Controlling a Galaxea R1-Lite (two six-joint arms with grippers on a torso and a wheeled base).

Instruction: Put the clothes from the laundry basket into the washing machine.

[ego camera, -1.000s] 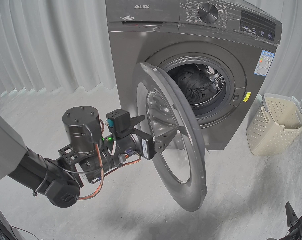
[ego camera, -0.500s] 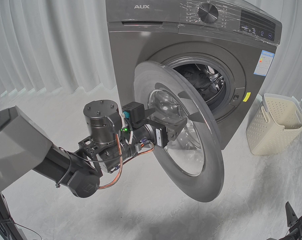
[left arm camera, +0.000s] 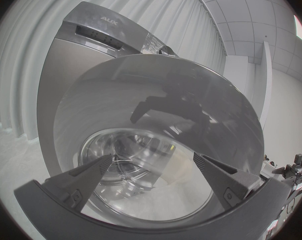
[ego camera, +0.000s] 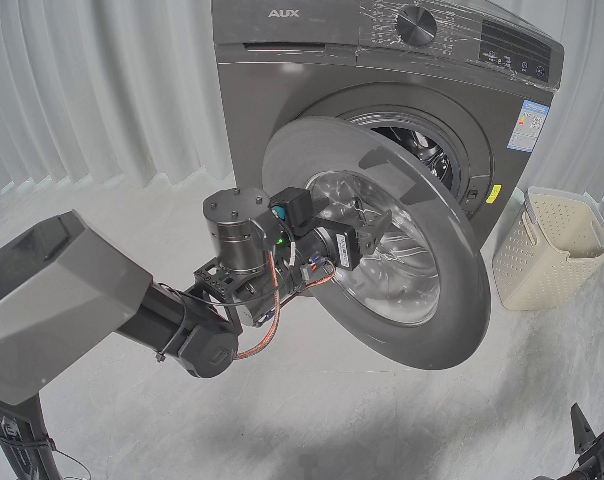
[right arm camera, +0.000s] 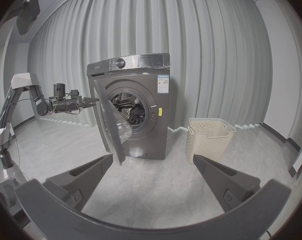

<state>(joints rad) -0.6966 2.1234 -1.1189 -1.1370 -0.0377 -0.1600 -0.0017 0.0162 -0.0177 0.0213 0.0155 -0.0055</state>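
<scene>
**Load in the drum, door half swung to**

The clothes (right arm camera: 136,115) lie as a dark heap inside the drum of the washing machine (ego camera: 382,55), seen through the opening in the right wrist view. The laundry basket (ego camera: 555,261) stands on the floor just beside the machine's right front corner. As much of its inside as shows holds nothing, though its bottom is hidden. Judging from that, the loading itself looks finished and only the closing remains.

The door (ego camera: 448,288) hangs at an angle, neither fully open nor latched, and covers most of the opening in the head view. The left claw (left arm camera: 151,156) is at the door's outer face with its fingers spread wide and gripping nothing. Its tips look to be against the glass, but firm contact cannot be confirmed. The right claw (right arm camera: 152,157) sits low and well away from the machine, also spread open and empty.

As for writing, a pale maker's logo (ego camera: 284,13) sits on the top left panel. Fine print rings the dial (ego camera: 416,24) under clear film. A blue-and-white sticker (ego camera: 527,126) and a small yellow tag (ego camera: 493,194) sit to the right of the opening, their text too small to make out.
</scene>
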